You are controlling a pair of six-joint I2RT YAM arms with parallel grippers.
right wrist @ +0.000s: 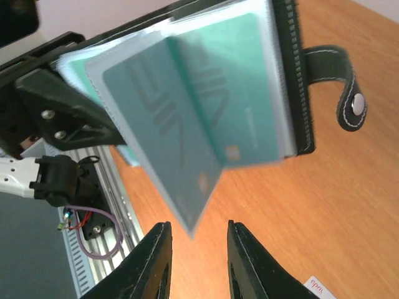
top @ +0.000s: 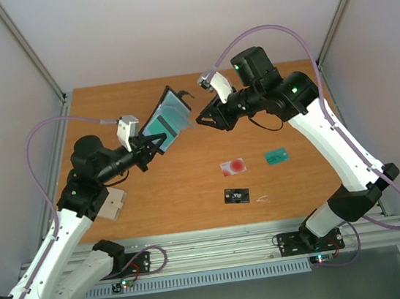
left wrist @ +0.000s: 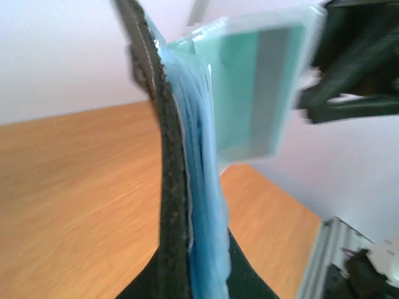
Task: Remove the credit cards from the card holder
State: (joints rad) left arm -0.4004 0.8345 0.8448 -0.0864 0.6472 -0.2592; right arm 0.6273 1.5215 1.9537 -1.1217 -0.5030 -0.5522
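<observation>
No word or number is legible. The teal-green plastic card [right wrist: 168, 137] carries only a large pale emblem of angled lines; the white print on the flat black rectangular card [top: 237, 196] and the red lettering on the corner of a whitish card [right wrist: 321, 289] are too small to read.

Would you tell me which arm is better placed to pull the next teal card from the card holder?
Right: the right gripper is empty, with part-open jaws a short way off the card holder; the left gripper is shut on it, holding it aloft.
</observation>
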